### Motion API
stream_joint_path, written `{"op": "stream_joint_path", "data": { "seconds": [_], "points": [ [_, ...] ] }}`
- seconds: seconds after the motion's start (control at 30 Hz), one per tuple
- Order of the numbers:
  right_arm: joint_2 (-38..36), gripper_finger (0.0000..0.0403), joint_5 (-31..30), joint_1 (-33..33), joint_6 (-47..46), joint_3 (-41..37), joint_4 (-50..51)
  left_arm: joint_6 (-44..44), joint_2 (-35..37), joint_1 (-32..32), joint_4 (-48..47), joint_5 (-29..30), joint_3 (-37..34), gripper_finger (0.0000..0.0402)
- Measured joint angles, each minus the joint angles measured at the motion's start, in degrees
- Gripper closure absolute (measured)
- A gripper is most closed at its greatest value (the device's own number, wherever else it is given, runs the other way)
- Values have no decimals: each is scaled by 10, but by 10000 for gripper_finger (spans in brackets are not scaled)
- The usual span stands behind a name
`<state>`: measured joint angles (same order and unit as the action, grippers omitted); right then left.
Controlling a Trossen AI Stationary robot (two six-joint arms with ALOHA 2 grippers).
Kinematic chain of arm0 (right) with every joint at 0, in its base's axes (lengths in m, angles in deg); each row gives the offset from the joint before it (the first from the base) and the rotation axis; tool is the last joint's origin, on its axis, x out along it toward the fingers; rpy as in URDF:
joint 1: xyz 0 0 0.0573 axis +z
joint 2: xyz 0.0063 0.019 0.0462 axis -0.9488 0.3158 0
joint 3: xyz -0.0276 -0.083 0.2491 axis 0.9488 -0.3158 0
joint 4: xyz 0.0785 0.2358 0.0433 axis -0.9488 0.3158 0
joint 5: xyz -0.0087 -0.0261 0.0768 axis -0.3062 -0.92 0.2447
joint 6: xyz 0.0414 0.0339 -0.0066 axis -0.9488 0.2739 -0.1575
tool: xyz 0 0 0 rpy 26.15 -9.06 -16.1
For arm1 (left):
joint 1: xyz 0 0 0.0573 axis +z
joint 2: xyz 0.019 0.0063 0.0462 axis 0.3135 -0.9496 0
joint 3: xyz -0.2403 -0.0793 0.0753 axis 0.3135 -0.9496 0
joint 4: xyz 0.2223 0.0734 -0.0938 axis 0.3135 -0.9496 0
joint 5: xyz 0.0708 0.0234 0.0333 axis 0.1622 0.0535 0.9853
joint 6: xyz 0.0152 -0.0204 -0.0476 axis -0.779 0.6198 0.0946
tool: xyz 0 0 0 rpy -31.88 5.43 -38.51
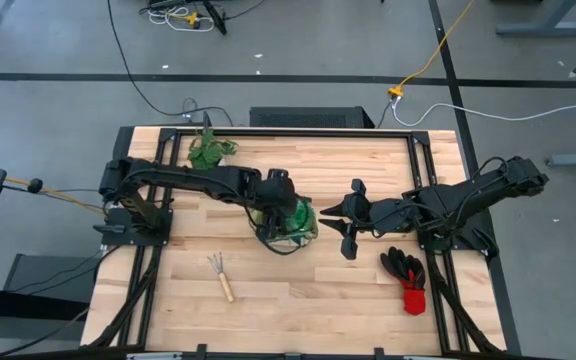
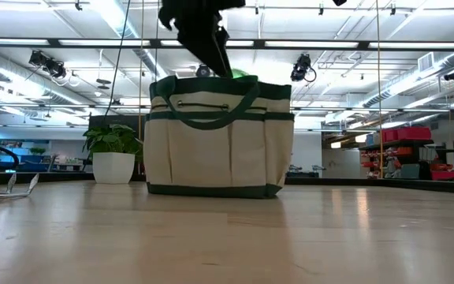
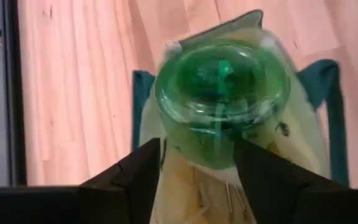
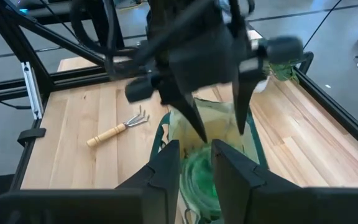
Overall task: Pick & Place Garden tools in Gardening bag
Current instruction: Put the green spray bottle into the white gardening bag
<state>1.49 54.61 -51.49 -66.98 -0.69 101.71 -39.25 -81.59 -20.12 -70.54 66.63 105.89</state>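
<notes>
The gardening bag (image 2: 211, 150), cream with dark green trim, stands upright on its base at the table's middle (image 1: 293, 228). A rounded bright green item (image 3: 222, 87) sits in its open top and peeks over the rim (image 2: 241, 73). My left gripper (image 3: 197, 146) hangs open just above it, fingers pointing down into the bag's mouth (image 2: 221, 59). My right gripper (image 4: 196, 152) hovers by the bag's right end (image 1: 323, 212), a narrow gap between its fingers and nothing in it. The wooden-handled rake (image 1: 221, 275) and the black-and-red gloves (image 1: 408, 275) lie flat on the table.
A small leafy potted plant (image 1: 208, 150) stands near the table's far edge, left of the middle (image 2: 115, 154). Black frame rails (image 1: 438, 190) run along the table's sides. Bare wood lies between the rake and the gloves, near the front edge.
</notes>
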Motion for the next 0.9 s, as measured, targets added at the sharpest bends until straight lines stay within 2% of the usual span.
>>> {"op": "stream_joint_path", "data": {
  "seconds": [0.17,0.33,0.47,0.63,0.9],
  "points": [
    [0,309,0,0,0,0,0,-15,-1,0,57,0,-51,209],
    [0,309,0,0,0,0,0,-14,-1,0,75,-4,-55,218],
    [0,309,0,0,0,0,0,-5,-2,0,122,-56,-55,222],
    [0,309,0,0,-6,0,0,-5,-28,1,152,-57,-55,225],
    [0,309,0,0,-10,0,14,-15,-90,13,148,-55,-54,225]
  ]
}}
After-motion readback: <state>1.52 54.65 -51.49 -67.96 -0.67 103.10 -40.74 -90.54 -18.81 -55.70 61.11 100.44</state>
